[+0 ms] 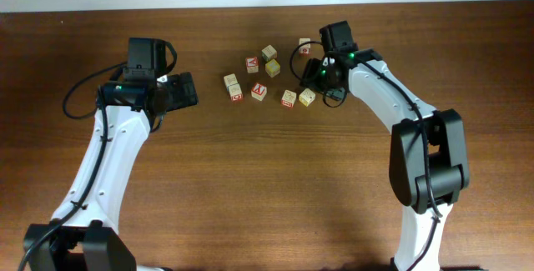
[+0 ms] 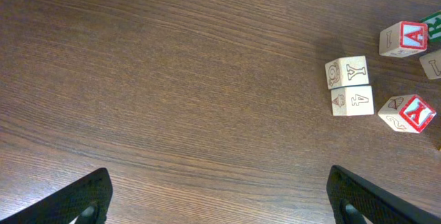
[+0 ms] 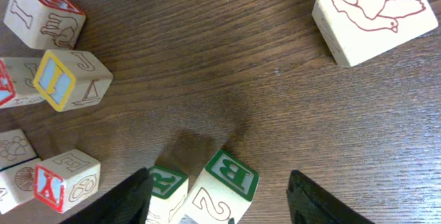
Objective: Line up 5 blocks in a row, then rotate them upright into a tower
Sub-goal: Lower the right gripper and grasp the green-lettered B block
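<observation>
Several pale wooden blocks lie scattered at the table's far middle [image 1: 259, 92]. In the right wrist view, a green "B" block [image 3: 224, 186] and a green "R" block [image 3: 165, 188] sit side by side between the jaws of my right gripper [image 3: 219, 179]. The gripper is open. Its left finger [image 3: 120, 200] is higher than the "R" block, and a gap separates the "B" block from the right finger [image 3: 317, 200]. My left gripper [image 2: 217, 176] is wide open over bare wood, left of a "Y" block [image 2: 346, 72] and a "4" block [image 2: 352, 100].
A dove-printed block [image 3: 365, 17] lies beyond the right gripper. A yellow-bordered block [image 3: 72, 79] and red-lettered blocks [image 3: 65, 179] crowd its left side. Two more red-lettered blocks [image 2: 406, 112] lie right of the left gripper. The right arm [image 1: 392, 96] reaches in from the right.
</observation>
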Robot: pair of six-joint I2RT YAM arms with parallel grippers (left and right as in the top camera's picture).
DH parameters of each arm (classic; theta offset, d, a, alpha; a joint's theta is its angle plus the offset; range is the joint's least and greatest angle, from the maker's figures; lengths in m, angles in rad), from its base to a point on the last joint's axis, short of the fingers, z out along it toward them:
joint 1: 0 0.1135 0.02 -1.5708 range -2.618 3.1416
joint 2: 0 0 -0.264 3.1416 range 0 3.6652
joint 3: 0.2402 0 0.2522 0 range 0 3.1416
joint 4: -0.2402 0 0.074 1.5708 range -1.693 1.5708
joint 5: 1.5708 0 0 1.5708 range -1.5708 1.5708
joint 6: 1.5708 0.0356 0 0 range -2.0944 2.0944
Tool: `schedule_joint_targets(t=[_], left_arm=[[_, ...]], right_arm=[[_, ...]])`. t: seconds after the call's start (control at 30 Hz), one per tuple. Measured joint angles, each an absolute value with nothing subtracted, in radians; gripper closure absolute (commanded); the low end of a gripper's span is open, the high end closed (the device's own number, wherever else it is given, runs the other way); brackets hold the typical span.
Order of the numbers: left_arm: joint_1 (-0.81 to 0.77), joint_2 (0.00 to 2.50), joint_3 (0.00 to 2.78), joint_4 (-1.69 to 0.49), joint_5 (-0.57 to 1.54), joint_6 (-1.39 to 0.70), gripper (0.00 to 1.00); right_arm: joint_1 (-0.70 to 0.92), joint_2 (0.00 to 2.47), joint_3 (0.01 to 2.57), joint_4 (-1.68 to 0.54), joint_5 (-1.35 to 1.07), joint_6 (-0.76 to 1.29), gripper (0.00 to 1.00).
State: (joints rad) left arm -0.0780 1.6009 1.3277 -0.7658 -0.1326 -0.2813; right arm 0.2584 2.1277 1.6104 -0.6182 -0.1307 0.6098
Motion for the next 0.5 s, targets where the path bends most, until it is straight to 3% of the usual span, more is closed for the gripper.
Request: schedule_joint_targets(t=[0.17,0.5], left_arm=[[-0.078,1.601,1.328,-0.766,-0.133,-0.281,0.01],[-0.078,1.601,1.328,-0.766,-0.133,-0.281,0.01]], right_arm=[[0.290,2.133,1.610,-0.616,-0.112,0.619,0.46],[0.340,2.133,1.610,-0.669,-0.038,0.639,0.50]])
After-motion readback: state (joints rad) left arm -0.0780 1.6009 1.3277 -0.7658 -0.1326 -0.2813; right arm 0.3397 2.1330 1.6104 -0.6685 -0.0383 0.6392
